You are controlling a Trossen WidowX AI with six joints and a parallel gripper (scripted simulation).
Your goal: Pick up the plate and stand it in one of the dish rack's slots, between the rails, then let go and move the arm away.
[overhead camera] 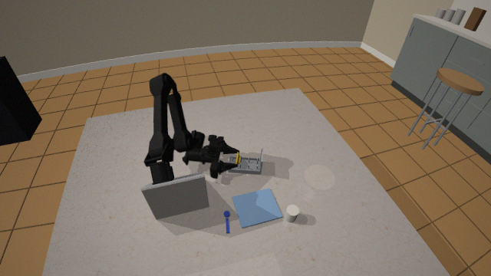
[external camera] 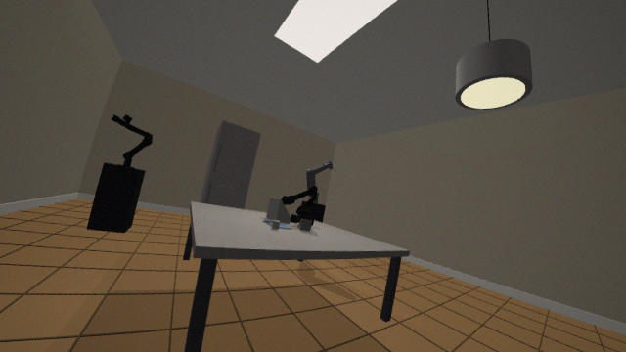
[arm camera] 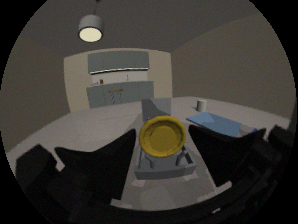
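The yellow plate stands on edge at the near end of the dish rack, around the middle of the table, so that the rails, not the arm, carry it. The tool brackets it, fingers spread apart and gripping nothing, leaving the arm's withdrawal as the remaining step.

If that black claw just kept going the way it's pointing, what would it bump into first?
Most likely the yellow plate, standing upright in the dish rack straight ahead between the gripper fingers, which are now opening. The gap between plate and fingers is hard to judge.
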